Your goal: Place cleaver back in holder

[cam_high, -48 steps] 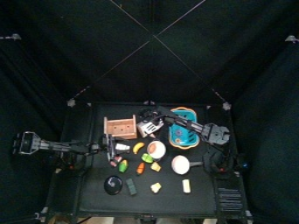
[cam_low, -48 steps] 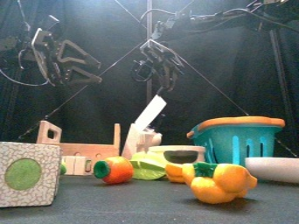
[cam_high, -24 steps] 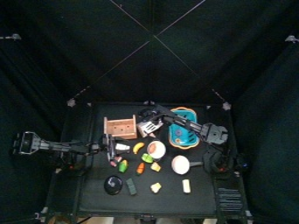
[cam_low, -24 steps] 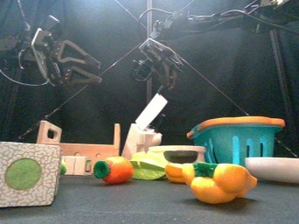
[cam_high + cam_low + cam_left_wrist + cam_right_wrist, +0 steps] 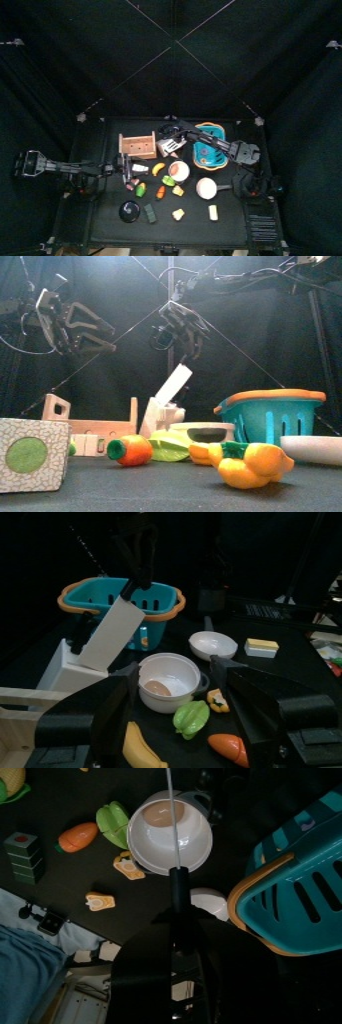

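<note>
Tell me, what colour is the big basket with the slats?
The basket is bright blue-teal with an orange rim. The left wrist view shows it best.

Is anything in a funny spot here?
Yes. The cleaver is tilted in the holder, its handle in the right gripper.

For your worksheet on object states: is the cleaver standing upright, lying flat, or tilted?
Tilted. In the front view the cleaver leans diagonally, blade down, in the holder; the left wrist view shows the right gripper holding its handle.
</note>
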You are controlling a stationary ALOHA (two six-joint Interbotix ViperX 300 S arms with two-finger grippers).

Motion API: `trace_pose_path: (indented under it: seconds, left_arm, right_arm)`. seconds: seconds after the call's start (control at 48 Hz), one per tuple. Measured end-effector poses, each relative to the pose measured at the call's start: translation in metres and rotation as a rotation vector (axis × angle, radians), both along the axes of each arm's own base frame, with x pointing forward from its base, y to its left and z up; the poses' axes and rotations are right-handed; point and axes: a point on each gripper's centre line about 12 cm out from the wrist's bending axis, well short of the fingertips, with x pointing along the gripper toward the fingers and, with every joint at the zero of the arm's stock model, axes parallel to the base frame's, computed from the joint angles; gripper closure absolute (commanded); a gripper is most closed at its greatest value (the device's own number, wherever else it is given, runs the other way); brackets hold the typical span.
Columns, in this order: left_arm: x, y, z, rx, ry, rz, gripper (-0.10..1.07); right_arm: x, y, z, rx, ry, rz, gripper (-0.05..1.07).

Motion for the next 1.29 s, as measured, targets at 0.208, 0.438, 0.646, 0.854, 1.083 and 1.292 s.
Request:
trace_pose_path:
  seconds: [0.208, 0.438, 0.646, 0.854, 1.083, 1.292]
  left_arm:
    - [0.0, 0.0, 0.0, 0.0, 0.0, 0.0, 0.04]
    - [0.0, 0.0, -0.001, -0.002, 0.01, 0.0, 0.04]
    - [0.0, 0.0, -0.001, -0.002, 0.01, -0.001, 0.04]
    - [0.0, 0.0, -0.001, 0.0, 0.011, -0.001, 0.04]
    - [0.0, 0.0, -0.002, -0.002, 0.012, -0.001, 0.04]
    - [0.0, 0.0, -0.001, -0.002, 0.01, -0.001, 0.04]
  right_arm:
    - [-0.002, -0.006, -0.002, 0.006, 0.008, -0.017, 0.64]
    - [-0.003, -0.008, -0.002, 0.024, 0.017, -0.021, 0.63]
    - [-0.002, -0.01, -0.001, 0.022, 0.016, -0.023, 0.63]
    - [0.002, -0.012, -0.01, 0.027, 0.034, -0.022, 0.63]
    - [0.009, -0.017, -0.008, 0.008, 0.019, -0.023, 0.63]
    - [0.014, -0.021, -0.013, 0.002, 0.023, -0.024, 0.6]
